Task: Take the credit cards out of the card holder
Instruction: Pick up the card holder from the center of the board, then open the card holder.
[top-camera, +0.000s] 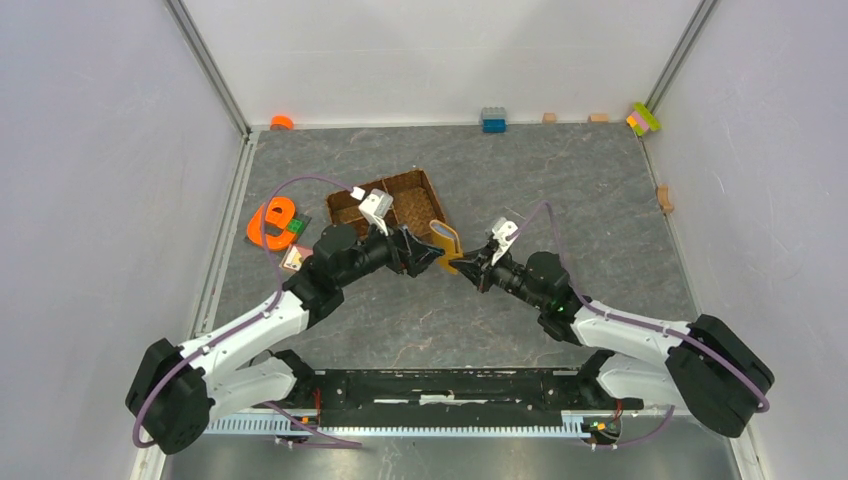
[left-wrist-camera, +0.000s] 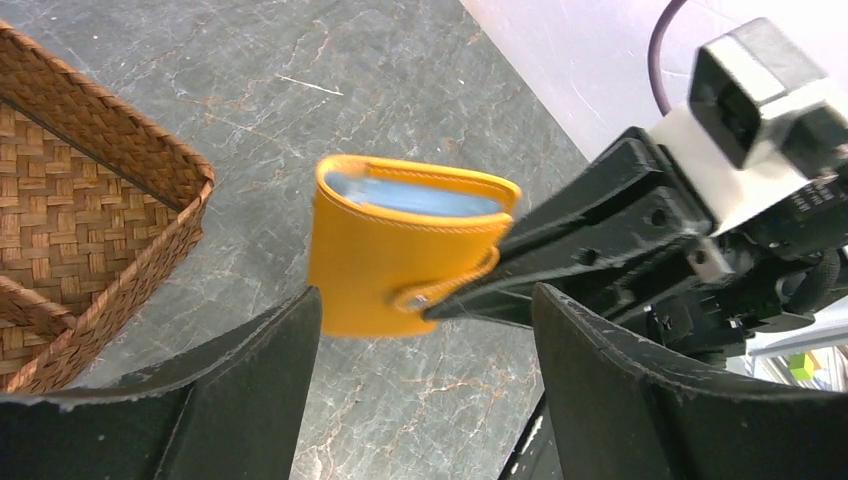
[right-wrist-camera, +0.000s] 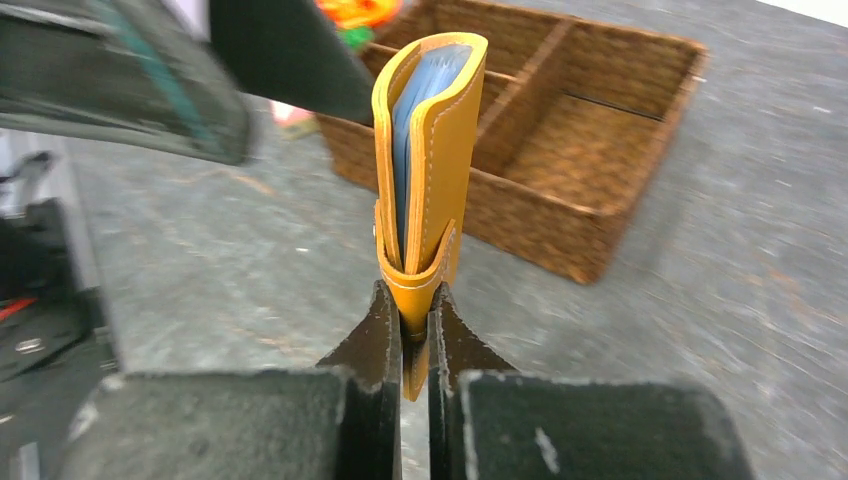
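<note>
Above table (top-camera: 600, 200), right gripper (right-wrist-camera: 414, 305) clamps card holder (right-wrist-camera: 450, 150); wrist views reveal blue lining (right-wrist-camera: 420, 90).

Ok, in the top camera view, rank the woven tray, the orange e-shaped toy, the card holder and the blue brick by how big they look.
1. woven tray, though partly hidden
2. orange e-shaped toy
3. card holder, seen edge-on
4. blue brick, farthest away

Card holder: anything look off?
Nothing damaged. The card holder is folded shut, up in the air, with the right gripper pinching its snap-tab end; the left gripper is open beside it.
</note>
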